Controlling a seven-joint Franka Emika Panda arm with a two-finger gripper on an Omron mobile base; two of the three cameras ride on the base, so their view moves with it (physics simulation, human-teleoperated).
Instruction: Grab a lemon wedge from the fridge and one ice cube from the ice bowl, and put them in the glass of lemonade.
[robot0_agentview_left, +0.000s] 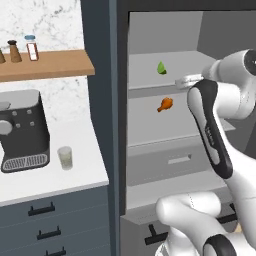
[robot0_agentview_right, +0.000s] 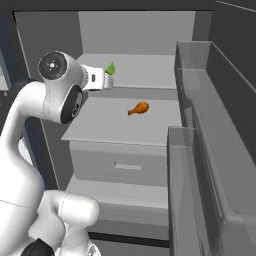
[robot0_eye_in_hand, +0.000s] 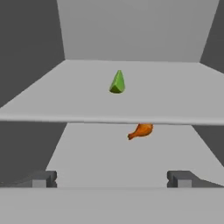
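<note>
Green lemon wedge (robot0_eye_in_hand: 117, 82), tip up, upright

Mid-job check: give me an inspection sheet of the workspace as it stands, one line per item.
Surface: white counter left of the fridge; pale grey shelves inside it.
Job's things: fridge door open; green wedge on the upper shelf; glass of lemonade upright on the counter, right of the coffee machine.
Clutter: orange drumstick on the shelf below the wedge; small bottles on the wooden wall shelf.
Grippers: gripper open, empty, in front of the shelves, short of the wedge.
Cables: nothing seen.
Surroundings: dark blue drawer cabinets under the counter; marble wall behind.
</note>
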